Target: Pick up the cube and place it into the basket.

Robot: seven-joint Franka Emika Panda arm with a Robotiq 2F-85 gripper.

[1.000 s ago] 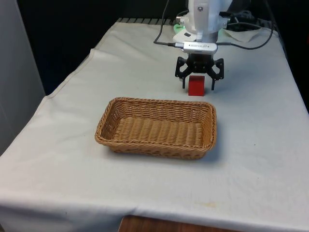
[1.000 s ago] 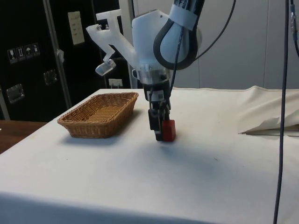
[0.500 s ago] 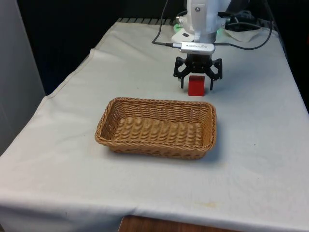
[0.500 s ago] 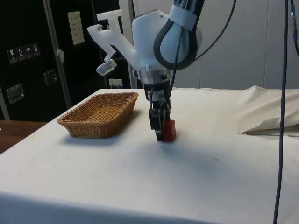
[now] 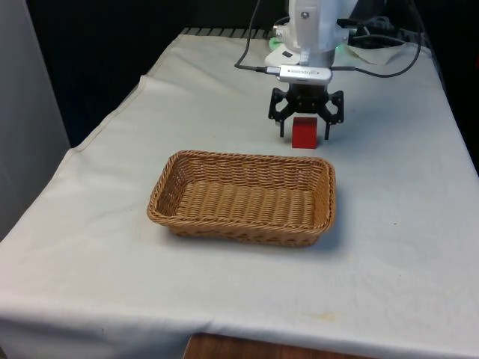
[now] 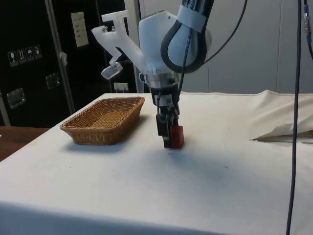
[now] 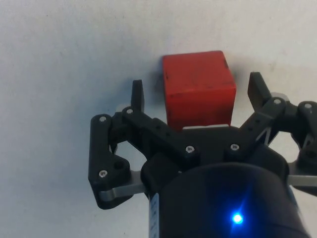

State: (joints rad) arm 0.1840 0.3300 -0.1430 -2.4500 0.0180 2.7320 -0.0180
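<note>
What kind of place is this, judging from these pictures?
Probably a robotics lab or test room. A table under a white cloth holds a wicker basket and red cube, with dark cabinets and loose cables around.

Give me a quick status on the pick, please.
Tool open, straddling red cube, fingers apart from its sides. Cube on the cloth, not lifted. Basket empty, path to it unobstructed.

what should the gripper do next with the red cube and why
Probably close the fingers on the red cube. The gripper is open and straddles it, one fingertip on each side with a gap showing, and the cube sits on the cloth. The basket holds nothing yet.
</note>
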